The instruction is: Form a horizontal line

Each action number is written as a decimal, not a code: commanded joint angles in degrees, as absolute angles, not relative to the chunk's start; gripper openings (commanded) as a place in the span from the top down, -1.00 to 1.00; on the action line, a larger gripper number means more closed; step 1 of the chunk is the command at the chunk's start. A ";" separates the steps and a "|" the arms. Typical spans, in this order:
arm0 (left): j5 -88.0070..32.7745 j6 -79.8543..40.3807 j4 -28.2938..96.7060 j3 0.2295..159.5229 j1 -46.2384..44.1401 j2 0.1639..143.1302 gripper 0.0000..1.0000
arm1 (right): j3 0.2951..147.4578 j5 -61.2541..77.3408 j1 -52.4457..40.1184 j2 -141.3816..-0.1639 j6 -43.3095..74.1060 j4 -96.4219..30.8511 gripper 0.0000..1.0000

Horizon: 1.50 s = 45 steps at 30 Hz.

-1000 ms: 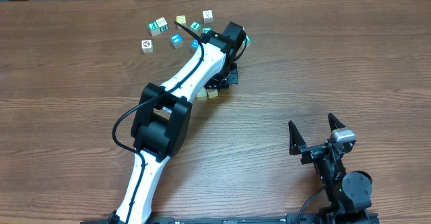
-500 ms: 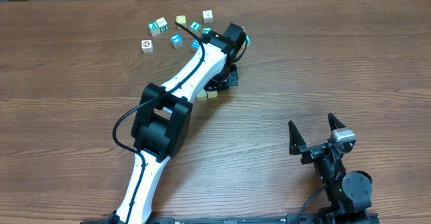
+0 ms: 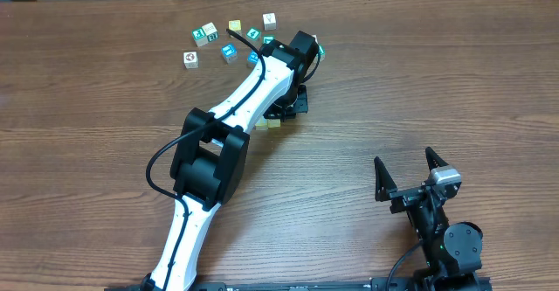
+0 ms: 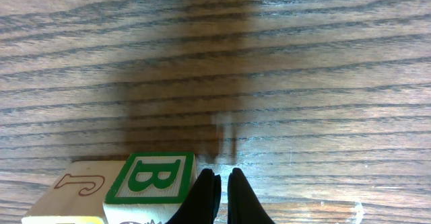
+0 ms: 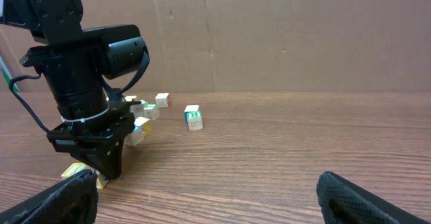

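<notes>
Wood table [image 3: 437, 81], overhead: the left gripper [image 3: 289, 104] is down on it; the horizontal line [image 3: 272, 122] peeks out just below the jaws, mostly hidden by the arm.
Loose cubes [image 3: 206, 34], overhead: scattered beyond the left jaws, well apart from the line.
Right gripper [image 3: 406, 172], overhead: spread wide, empty, far from the line.
Left gripper [image 4: 221, 183], left wrist: pinched together, holding nothing.
Horizontal line [image 4: 114, 187], left wrist: just left of the jaws; the green B cube [image 4: 153, 178] touches a cream cube [image 4: 75, 185] with a brown letter.
Right gripper [image 5: 207, 183], right wrist: jaws wide; a yellowish cube [image 5: 73, 172] lies at the left arm's foot.
Progress: probably late. Cubes abut, though the count is hidden.
</notes>
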<state>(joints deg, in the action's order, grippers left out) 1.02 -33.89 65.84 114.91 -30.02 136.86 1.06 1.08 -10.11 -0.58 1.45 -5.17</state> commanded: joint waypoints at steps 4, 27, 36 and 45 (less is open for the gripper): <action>0.38 -32.75 66.06 116.18 -30.48 136.59 0.91 | 0.47 0.95 -9.78 -0.16 1.23 -4.84 -1.00; 7.92 -33.85 56.73 116.18 -29.91 136.59 0.92 | 0.47 0.97 -9.78 -0.16 1.23 -4.84 -1.00; 7.92 -34.98 56.73 116.18 -28.27 136.59 0.92 | 0.47 0.95 -9.78 -0.16 1.23 -4.84 -1.00; 7.92 -34.98 58.00 116.18 -28.08 136.59 0.92 | 0.47 0.95 -9.78 -0.16 1.23 -4.84 -1.00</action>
<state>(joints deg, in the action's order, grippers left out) 6.94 -34.33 57.49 114.91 -28.12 136.86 1.06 1.08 -10.11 -0.58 1.50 -5.17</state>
